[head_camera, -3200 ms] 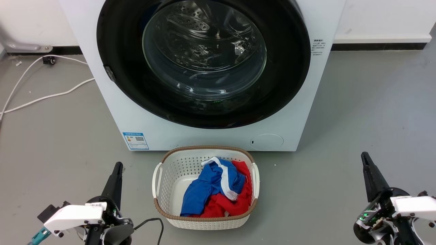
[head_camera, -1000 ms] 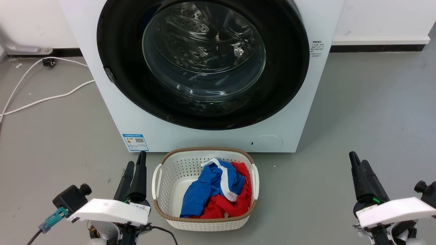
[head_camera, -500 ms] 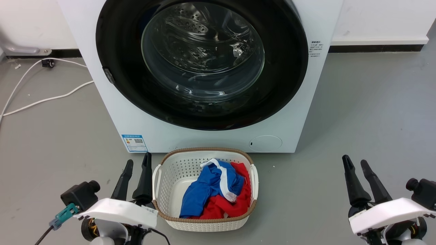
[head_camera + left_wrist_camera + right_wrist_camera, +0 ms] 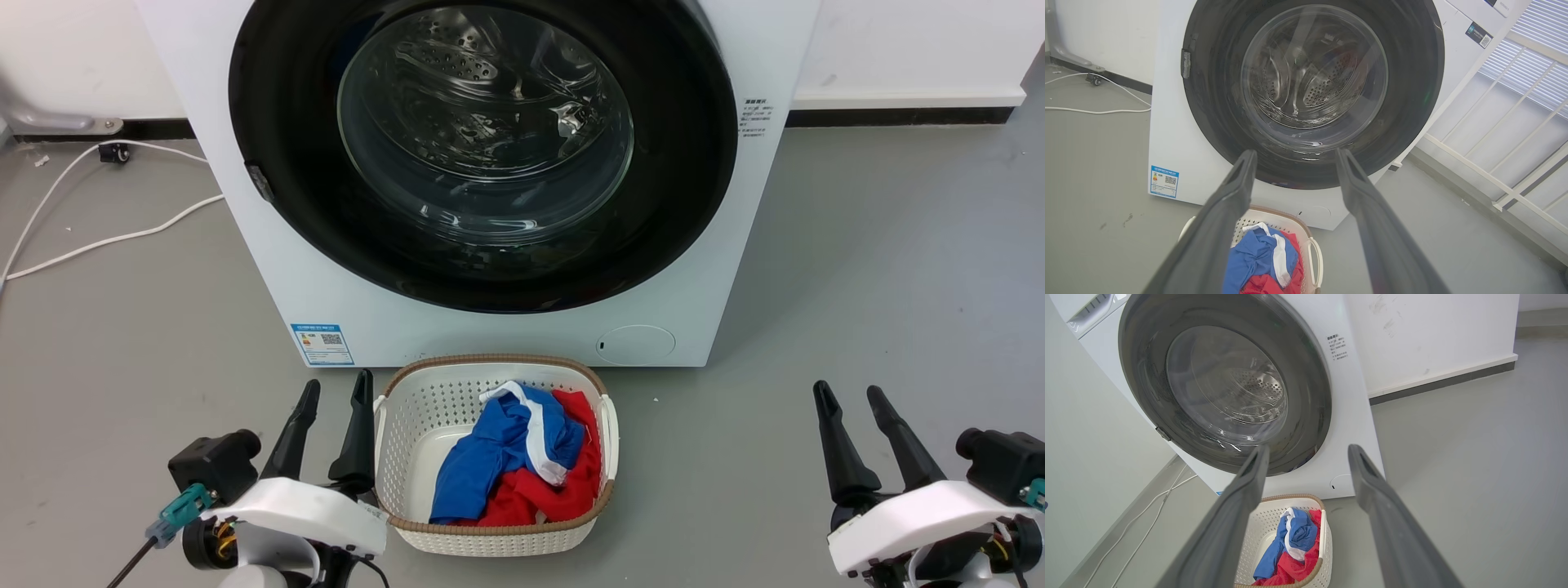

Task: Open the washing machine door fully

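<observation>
The washing machine door (image 4: 669,204) sits shut beyond the laundry basket (image 4: 498,358), its grey rim tab (image 4: 260,181) up-left of the basket, so nearer the left gripper (image 4: 339,380) beside the basket than the right gripper (image 4: 847,388) well right of it; both pairs of fingers are spread.

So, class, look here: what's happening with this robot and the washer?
A two-armed robot faces a washer whose door is shut. Both tools are open and empty, low near the floor: the left tool beside the basket of clothes, the right tool off to the other side. Neither touches the door; opening has not yet begun.
</observation>
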Available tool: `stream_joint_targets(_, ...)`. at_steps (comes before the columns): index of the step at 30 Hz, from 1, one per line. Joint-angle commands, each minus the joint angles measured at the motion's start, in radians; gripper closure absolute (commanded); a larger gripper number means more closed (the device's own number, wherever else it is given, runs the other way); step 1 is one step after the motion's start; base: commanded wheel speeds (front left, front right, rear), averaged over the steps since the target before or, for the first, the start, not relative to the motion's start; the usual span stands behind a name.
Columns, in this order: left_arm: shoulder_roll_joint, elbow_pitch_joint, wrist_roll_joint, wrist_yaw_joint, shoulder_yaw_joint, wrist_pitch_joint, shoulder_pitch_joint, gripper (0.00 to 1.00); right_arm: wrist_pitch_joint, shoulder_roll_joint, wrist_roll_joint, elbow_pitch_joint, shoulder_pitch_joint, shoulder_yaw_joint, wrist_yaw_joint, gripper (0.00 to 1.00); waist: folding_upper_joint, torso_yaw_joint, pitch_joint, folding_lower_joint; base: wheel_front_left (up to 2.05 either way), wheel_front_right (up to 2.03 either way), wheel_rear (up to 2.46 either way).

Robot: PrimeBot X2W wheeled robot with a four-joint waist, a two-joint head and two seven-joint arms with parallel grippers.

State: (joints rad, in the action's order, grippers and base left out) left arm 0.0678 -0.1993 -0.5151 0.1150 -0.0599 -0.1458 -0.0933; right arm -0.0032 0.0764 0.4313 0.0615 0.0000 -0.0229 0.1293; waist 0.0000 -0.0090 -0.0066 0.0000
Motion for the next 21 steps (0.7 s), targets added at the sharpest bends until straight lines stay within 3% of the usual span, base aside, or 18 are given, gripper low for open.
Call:
stream_joint_targets(1,0.009,0.006,0.032,-0.003,-0.003,-0.011,-0.026,0.0,-0.001,-0.002,-0.035,-0.018,-0.004,-0.001,0.001,0.0,0.0,0.0,0.0,0.0,0.0,0.0,0.0)
stream_joint_targets(21,0.023,-0.03,0.225,-0.021,-0.025,-0.058,-0.032,0.0,-0.026,-0.017,-0.225,-0.038,0.017,-0.003,0.002,0.0,0.0,-0.011,-0.006,0.0,0.0,0.0,0.0)
